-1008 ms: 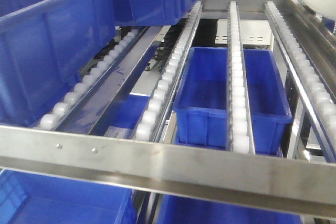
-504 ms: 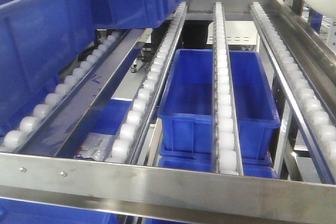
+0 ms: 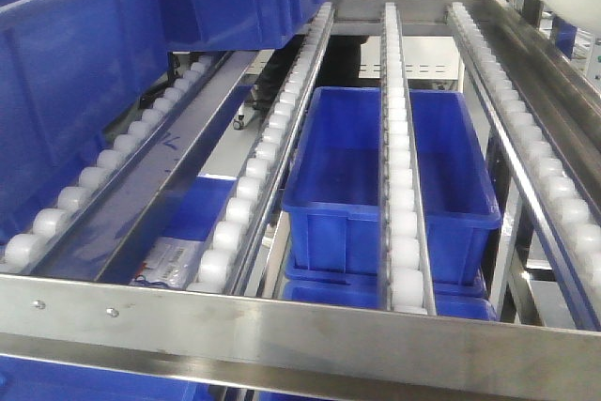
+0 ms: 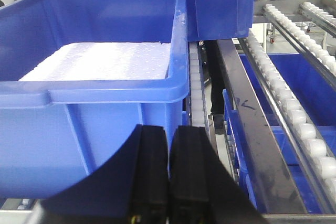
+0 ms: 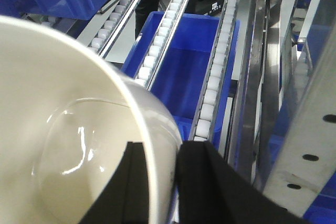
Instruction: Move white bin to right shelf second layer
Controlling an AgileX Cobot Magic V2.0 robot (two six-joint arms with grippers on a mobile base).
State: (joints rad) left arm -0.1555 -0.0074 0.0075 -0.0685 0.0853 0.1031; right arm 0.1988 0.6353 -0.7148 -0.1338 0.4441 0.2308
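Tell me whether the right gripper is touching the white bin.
Touching. The right wrist view shows the right gripper clamped across the wall of the white bin, one finger inside the rim and one outside, both against it.

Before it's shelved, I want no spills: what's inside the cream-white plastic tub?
The cream-white glossy plastic tub looks empty: only a bare, shiny floor shows. The right tool pinches its wall, and the near part of the interior falls outside the picture, unseen.

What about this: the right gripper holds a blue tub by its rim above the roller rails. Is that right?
No. In the right wrist view the right gripper holds a white bin, not a blue one, by its rim above the roller rails.
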